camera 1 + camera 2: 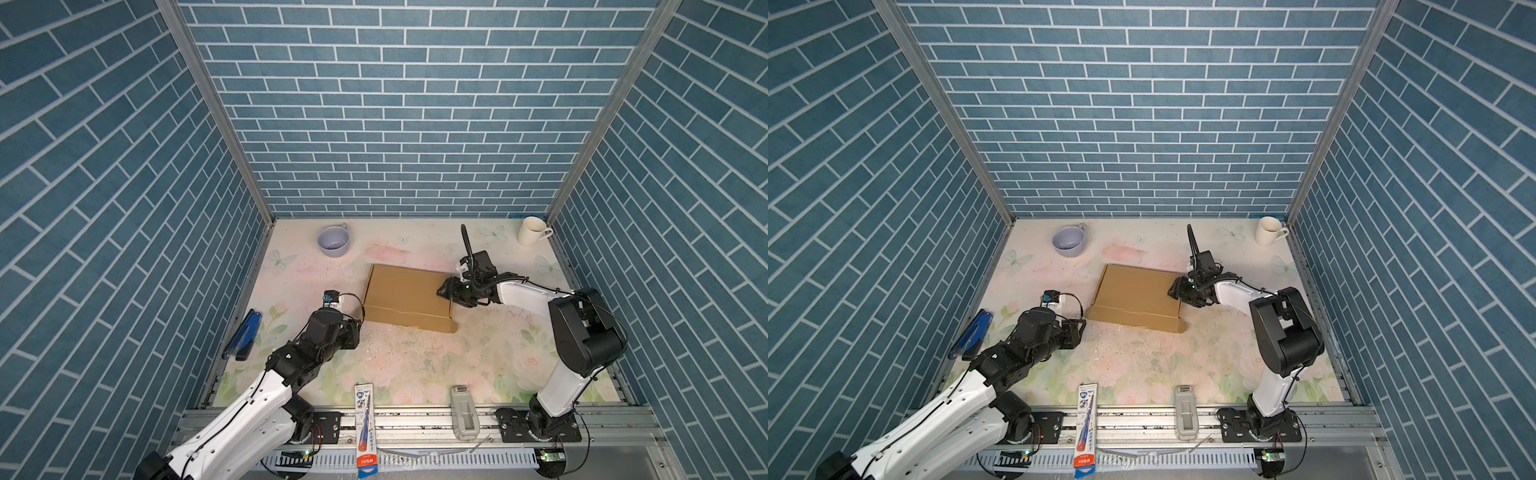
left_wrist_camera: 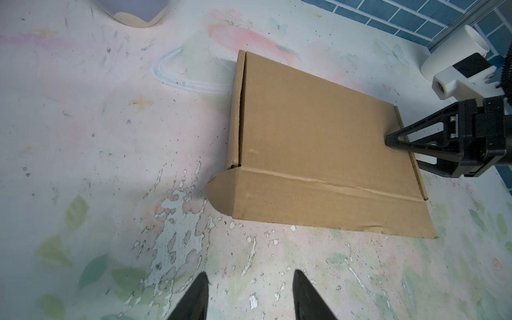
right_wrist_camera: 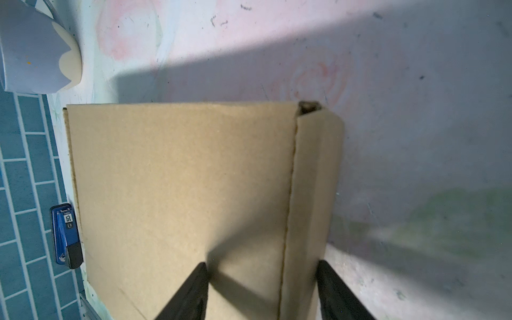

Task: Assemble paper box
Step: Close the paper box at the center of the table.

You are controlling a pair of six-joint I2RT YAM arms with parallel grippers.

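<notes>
The paper box (image 1: 409, 293) (image 1: 1138, 291) is a shallow brown cardboard box with its lid down, lying mid-table. Its front flap (image 2: 332, 206) slopes out over the table and ends in a rounded ear (image 2: 221, 194). My right gripper (image 1: 442, 292) (image 3: 261, 263) is open at the box's right edge. One finger is over the lid (image 3: 180, 180); the other is outside the side wall. My left gripper (image 2: 250, 273) is open over bare table, a short way off the box's front left corner, with nothing between its fingers.
A lilac cup (image 1: 333, 242) stands at the back left and a white mug (image 1: 533, 230) at the back right corner. A blue stapler (image 1: 243, 334) lies by the left wall. A pen packet (image 1: 365, 424) and a grey device (image 1: 464, 411) lie at the front edge.
</notes>
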